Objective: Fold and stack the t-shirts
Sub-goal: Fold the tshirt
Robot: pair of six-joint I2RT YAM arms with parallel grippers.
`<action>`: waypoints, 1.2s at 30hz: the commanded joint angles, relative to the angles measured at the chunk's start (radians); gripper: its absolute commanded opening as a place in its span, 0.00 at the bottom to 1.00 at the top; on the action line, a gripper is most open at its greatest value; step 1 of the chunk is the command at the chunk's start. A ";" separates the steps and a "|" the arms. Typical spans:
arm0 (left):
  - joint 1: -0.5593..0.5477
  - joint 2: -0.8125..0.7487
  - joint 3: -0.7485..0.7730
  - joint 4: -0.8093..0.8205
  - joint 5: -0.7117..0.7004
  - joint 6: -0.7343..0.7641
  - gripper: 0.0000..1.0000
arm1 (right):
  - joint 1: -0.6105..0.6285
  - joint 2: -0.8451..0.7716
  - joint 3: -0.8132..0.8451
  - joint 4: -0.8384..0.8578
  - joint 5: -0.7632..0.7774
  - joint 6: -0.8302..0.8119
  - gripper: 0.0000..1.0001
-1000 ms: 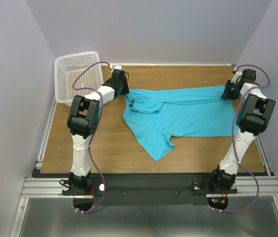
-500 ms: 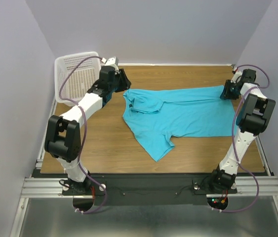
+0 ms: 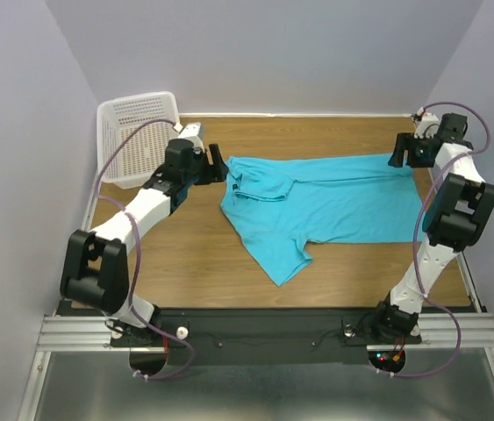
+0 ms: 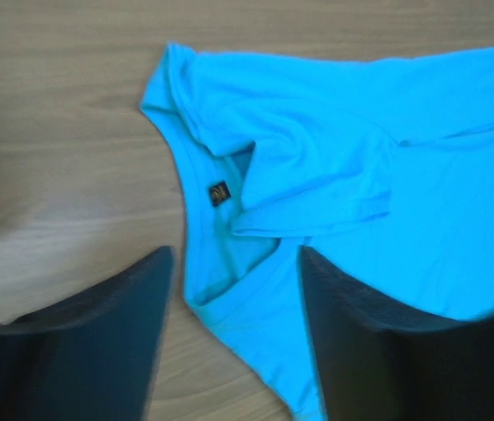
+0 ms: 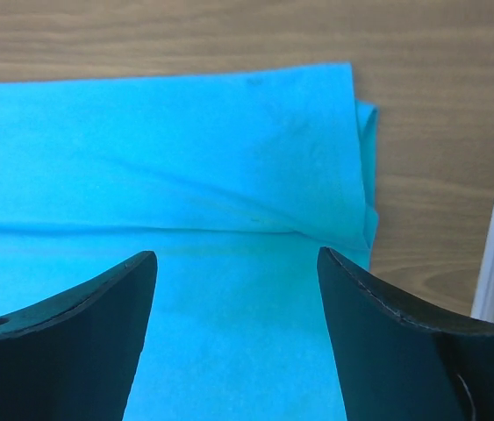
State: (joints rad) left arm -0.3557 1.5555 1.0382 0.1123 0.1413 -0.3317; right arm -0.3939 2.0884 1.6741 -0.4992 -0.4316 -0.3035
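Right, my left hand (image 3: 217,167) hangs just beside the collar end of the t-shirt (image 3: 334,206), fingers apart and gripping nothing. The shirt lies across the tabletop (image 3: 185,250), its far edge folded lengthways, I'd say to narrow it for the next fold. Over right, my right hand (image 3: 400,153) hovers above the hem corner, fingers apart, empty too.

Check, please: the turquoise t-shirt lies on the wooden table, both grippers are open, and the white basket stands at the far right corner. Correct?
No: the top external view shows the white basket at the far left corner. The rest holds: the turquoise t-shirt lies on the wooden table, and the left gripper and right gripper are open.
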 commanded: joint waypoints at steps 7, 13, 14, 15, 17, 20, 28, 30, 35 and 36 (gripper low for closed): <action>0.188 -0.302 -0.168 0.190 0.060 -0.033 0.93 | 0.247 -0.111 0.003 -0.241 -0.338 -0.334 0.78; 0.221 -0.414 -0.254 0.162 0.090 -0.035 0.92 | 0.489 0.002 0.038 -0.265 -0.360 -0.142 0.57; 0.222 -0.428 -0.273 0.159 0.101 -0.038 0.92 | 0.507 0.009 0.041 -0.263 -0.381 -0.122 0.53; 0.224 -0.434 -0.279 0.155 0.107 -0.040 0.92 | 0.526 0.015 0.047 -0.262 -0.386 -0.102 0.51; 0.228 -0.449 -0.303 0.151 0.110 -0.047 0.92 | 0.569 0.035 0.064 -0.253 -0.397 -0.037 0.51; 0.233 -0.462 -0.331 0.167 0.122 -0.063 0.92 | 0.596 0.085 0.090 -0.233 -0.380 0.144 0.48; 0.236 -0.465 -0.360 0.205 0.152 -0.092 0.91 | 0.625 0.093 0.038 -0.171 -0.230 0.418 0.55; 0.238 -0.462 -0.366 0.208 0.158 -0.098 0.91 | 0.633 0.104 0.033 -0.167 -0.219 0.443 0.55; 0.238 -0.468 -0.383 0.217 0.164 -0.105 0.90 | 0.653 0.124 0.041 -0.156 -0.196 0.480 0.56; 0.238 -0.469 -0.386 0.217 0.167 -0.105 0.90 | 0.656 0.125 0.041 -0.154 -0.193 0.484 0.56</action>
State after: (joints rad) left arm -0.1226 1.1225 0.6735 0.2695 0.2855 -0.4267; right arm 0.2382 2.1918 1.7054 -0.6918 -0.6544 0.1131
